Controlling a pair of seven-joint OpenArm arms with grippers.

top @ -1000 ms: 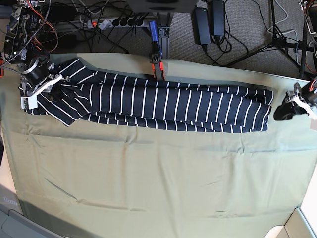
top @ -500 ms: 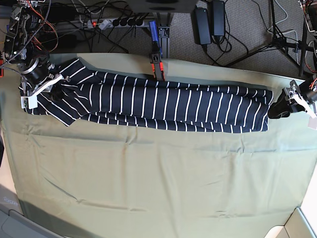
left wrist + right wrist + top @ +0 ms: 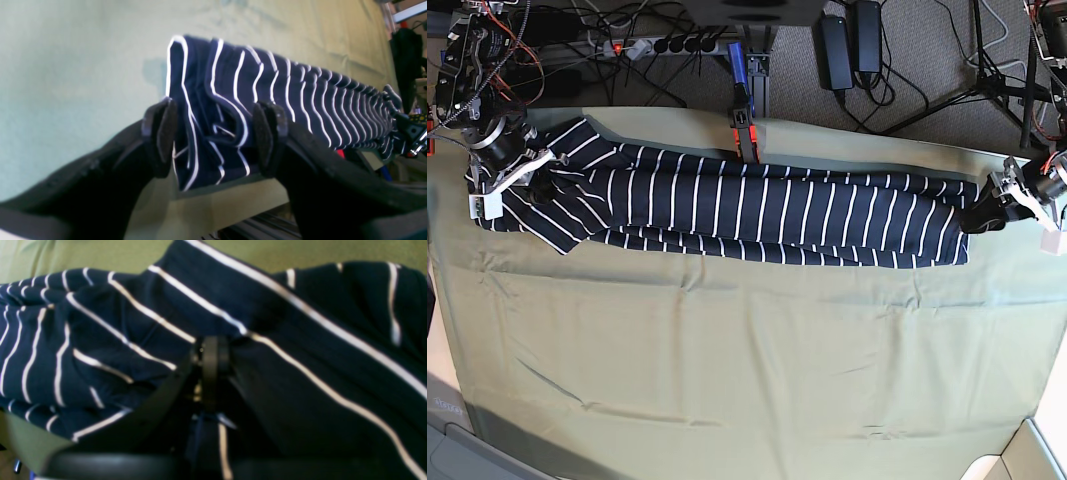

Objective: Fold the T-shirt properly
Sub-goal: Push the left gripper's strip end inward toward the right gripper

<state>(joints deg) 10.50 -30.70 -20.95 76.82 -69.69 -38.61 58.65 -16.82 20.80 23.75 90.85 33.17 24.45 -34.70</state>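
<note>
The navy white-striped T-shirt (image 3: pixel 757 205) lies folded into a long narrow band across the far part of the olive table cloth (image 3: pixel 747 350). My left gripper (image 3: pixel 980 216) is at the band's right end. In the left wrist view it (image 3: pixel 213 136) is open, with the shirt's end (image 3: pixel 213 100) between the two pads. My right gripper (image 3: pixel 525 180) is at the band's left end, on the sleeve and collar part. In the right wrist view it (image 3: pixel 213 368) is shut on bunched shirt fabric (image 3: pixel 100 340).
An orange and black clamp (image 3: pixel 743 135) stands at the table's far edge, just behind the shirt's middle. A power strip (image 3: pixel 667 45), cables and stand legs lie on the floor beyond the table. A pale bin edge (image 3: pixel 1037 450) shows at the near right corner.
My left gripper has moved left along the table to the shirt's right end, and its fingers now straddle that end. The right gripper and the shirt have not moved.
</note>
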